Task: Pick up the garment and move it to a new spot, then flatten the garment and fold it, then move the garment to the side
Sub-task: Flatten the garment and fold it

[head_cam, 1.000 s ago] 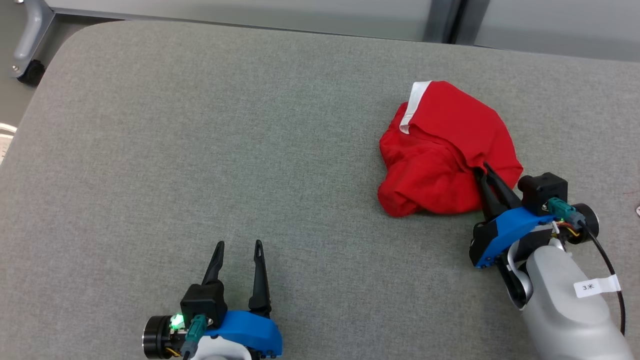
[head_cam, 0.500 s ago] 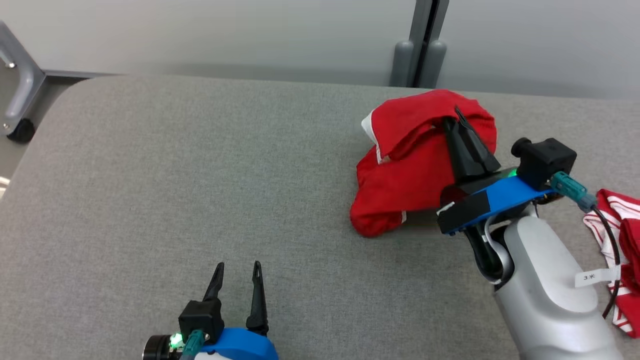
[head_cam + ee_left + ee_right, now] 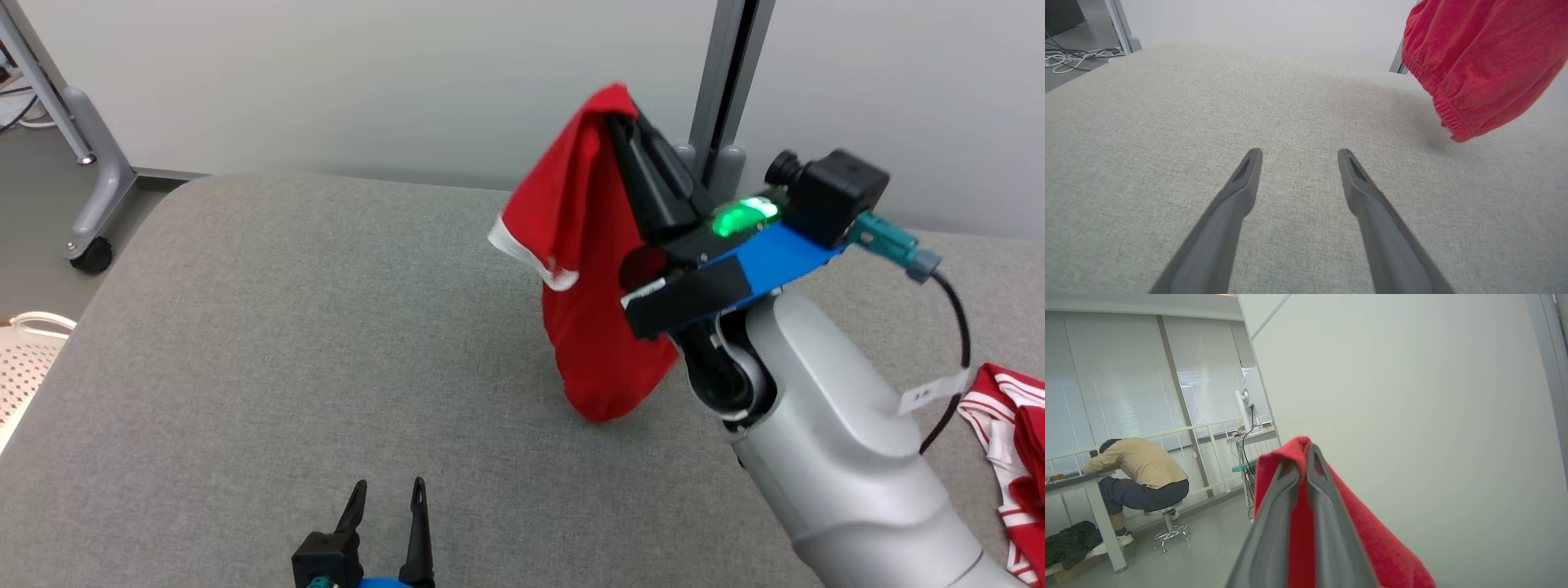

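1. Red cloth is hanging in the air: the garment is dangling straight down from the tips of the right claw, which is pinched tight on a fold at its very top.
2. A second ago that garment was lying in a crumpled heap on the grey bench, with this claw biting into its near edge. Half a second ago it was only partly raised. Now it is drawn out long beneath the claw, its white-trimmed edge sticking out to the claw's left.
3. From the left wrist view, the lowest hem is looking just clear of the bench, with a shadow under it, though I cannot be sure it is free.
4. The wall and a grey post are coming into the head view, but that is the camera tilting up, not the bench moving.
5. The left claw is waiting low and well to the left of the right claw, fingers spread wide, gripping nothing, with bare bench ahead of it.
6. My read is that the pick-up is done and the carry to a new spot is under way. Flattening and folding are still to come, and a single-point hold is leaving the cloth bunched.
7. A striped red-and-white cloth is lying below and to the right of the right claw, and is best avoided.
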Controlling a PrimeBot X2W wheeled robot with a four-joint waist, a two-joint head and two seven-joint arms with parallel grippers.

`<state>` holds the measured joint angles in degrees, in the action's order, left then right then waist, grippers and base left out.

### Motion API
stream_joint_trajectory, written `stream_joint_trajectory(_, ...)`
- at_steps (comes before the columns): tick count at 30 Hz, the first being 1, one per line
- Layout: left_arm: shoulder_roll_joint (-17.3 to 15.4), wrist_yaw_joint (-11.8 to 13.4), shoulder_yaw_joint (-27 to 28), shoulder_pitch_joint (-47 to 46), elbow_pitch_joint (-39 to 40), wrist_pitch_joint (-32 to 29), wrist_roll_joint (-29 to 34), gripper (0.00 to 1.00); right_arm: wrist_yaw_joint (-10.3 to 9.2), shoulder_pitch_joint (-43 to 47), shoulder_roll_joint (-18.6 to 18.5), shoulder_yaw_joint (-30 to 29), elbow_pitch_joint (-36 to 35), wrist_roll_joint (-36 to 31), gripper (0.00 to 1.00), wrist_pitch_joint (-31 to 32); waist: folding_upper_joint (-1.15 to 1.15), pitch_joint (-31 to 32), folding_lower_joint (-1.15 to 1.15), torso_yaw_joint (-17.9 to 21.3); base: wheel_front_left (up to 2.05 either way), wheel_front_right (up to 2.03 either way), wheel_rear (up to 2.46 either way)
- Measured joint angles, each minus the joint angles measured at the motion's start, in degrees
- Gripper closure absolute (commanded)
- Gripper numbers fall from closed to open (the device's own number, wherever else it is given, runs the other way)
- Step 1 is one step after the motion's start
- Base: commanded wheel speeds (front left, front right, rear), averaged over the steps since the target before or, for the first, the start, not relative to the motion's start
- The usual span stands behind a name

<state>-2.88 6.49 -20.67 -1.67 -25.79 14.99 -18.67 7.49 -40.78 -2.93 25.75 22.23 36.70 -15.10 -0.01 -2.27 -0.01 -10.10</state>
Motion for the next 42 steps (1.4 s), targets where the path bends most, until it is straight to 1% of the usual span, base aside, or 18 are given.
stream_joint_trajectory(4, -0.01, -0.26, 0.21, 0.46, -0.58, 0.01, 0.03, 0.0, 0.0, -4.45, 0.08, -0.47, -5.31, 5.02, 1.0, -0.02, 0.0, 0.26, 0.0, -0.59, 0.0, 0.0, 0.0)
stream_joint_trajectory(6, -0.01, -0.26, 0.21, 0.46, -0.69, 0.0, 0.02, 0.0, 0.0, -5.69, 0.11, -1.68, -6.7, 5.0, 1.0, -0.02, 0.0, 0.27, 0.01, -0.56, 0.0, 0.0, 0.0)
stream_joint_trajectory(8, -0.01, -0.12, 0.44, 0.55, -0.74, 0.0, -0.02, 0.0, 0.0, -5.72, 0.2, -3.64, -6.38, 4.52, 1.0, -0.02, 0.0, 0.12, 0.0, -0.14, 0.0, 0.0, 0.0)
stream_joint_trajectory(11, -0.01, 0.11, 0.99, 0.65, -0.62, 0.0, -0.15, 0.0, 0.0, -4.07, 0.14, -7.55, -3.31, 2.3, 1.0, -0.03, 0.0, -0.32, 0.0, 1.06, 0.0, 0.0, 0.0)
stream_joint_trajectory(14, -0.01, 0.29, 1.19, 0.57, -0.3, 0.0, -0.35, 0.0, 0.0, 0.21, -0.15, -9.95, 1.24, -1.59, 1.0, -0.02, 0.0, -1.06, 0.01, 2.44, 0.0, 0.0, 0.0)
stream_joint_trajectory(16, -0.01, 0.38, 1.2, 0.44, -0.25, 0.0, -0.35, 0.0, 0.0, 4.05, -1.88, -11.31, 5.11, -3.19, 1.0, -0.01, 0.0, -1.65, 0.01, 3.39, 0.0, 0.0, 0.0)
stream_joint_trajectory(18, -0.02, 0.47, 1.13, 0.12, -0.23, 0.0, -0.32, 0.0, 0.0, 8.01, -4.86, -12.76, 9.38, -5.44, 1.0, -0.02, 0.01, -2.23, 0.01, 4.18, 0.0, 0.0, 0.0)
stream_joint_trajectory(20, -0.01, 0.52, 0.91, -0.32, -0.2, 0.0, -0.07, 0.0, -0.01, 11.78, -7.08, -15.1, 13.16, -6.84, 1.0, 0.07, 0.01, -2.78, 0.01, 4.9, 0.0, 0.0, 0.0)
stream_joint_trajectory(21, -0.01, 0.51, 0.63, -0.71, -0.14, 0.0, 0.29, 0.0, -0.01, 13.16, -7.98, -16.11, 15.16, -8.02, 0.61, 0.08, 0.01, -3.05, 0.01, 5.29, 0.0, 0.0, 0.0)
stream_joint_trajectory(22, -0.01, 0.45, 0.51, -1.05, 0.03, 0.01, 0.54, 0.0, -0.01, 14.33, -8.17, -17.63, 16.97, -8.25, 0.13, 0.09, 0.01, -3.27, 0.01, 5.68, 0.0, 0.0, 0.0)
stream_joint_trajectory(23, -0.01, 0.33, 0.38, -1.26, 0.21, 0.0, 0.56, 0.0, -0.01, 15.34, -8.46, -18.89, 18.03, -8.93, 0.0, 0.08, 0.02, -3.49, 0.01, 6.14, 0.0, 0.0, 0.0)
stream_joint_trajectory(27, -0.03, -0.07, 0.19, -2.19, 0.15, 0.01, 0.77, 0.0, -0.01, 16.83, -9.05, -23.5, 19.5, -12.07, 0.0, 0.07, 0.01, -3.99, 0.01, 8.13, 0.0, 0.0, 0.0)
stream_joint_trajectory(30, 0.0, -0.45, 0.55, -3.3, 0.76, 0.0, -0.26, 0.0, -0.01, 17.49, -8.02, -25.87, 18.76, -13.43, 0.0, 0.07, 0.01, -4.37, 0.01, 9.93, 0.0, 0.0, 0.0)
stream_joint_trajectory(34, -0.02, -1.72, 0.24, -6.2, 1.4, 0.01, -4.88, 0.0, 0.0, 17.74, -5.88, -25.77, 16.86, -14.29, 0.0, 0.07, 0.02, -4.98, 0.01, 12.42, 0.0, 0.0, 0.0)
stream_joint_trajectory(37, 0.01, -2.77, -0.85, -9.53, 0.54, 0.01, -6.69, 0.0, 0.0, 17.81, -4.71, -24.9, 15.64, -14.34, 0.0, 0.07, 0.01, -5.66, 0.01, 14.12, 0.0, 0.0, 0.0)
stream_joint_trajectory(39, 0.0, -3.55, -2.18, -11.34, -0.83, 0.01, -8.93, 0.0, 0.0, 17.89, -4.42, -24.14, 15.22, -14.24, 0.0, 0.07, 0.02, -6.11, 0.01, 15.03, 0.0, 0.0, 0.0)
stream_joint_trajectory(42, 0.03, -3.83, -3.34, -13.21, -4.19, 0.0, -12.68, 0.0, 0.0, 18.0, -3.99, -22.92, 14.45, -13.93, 0.0, 0.07, 0.01, -6.95, 0.01, 16.21, 0.0, 0.0, 0.0)
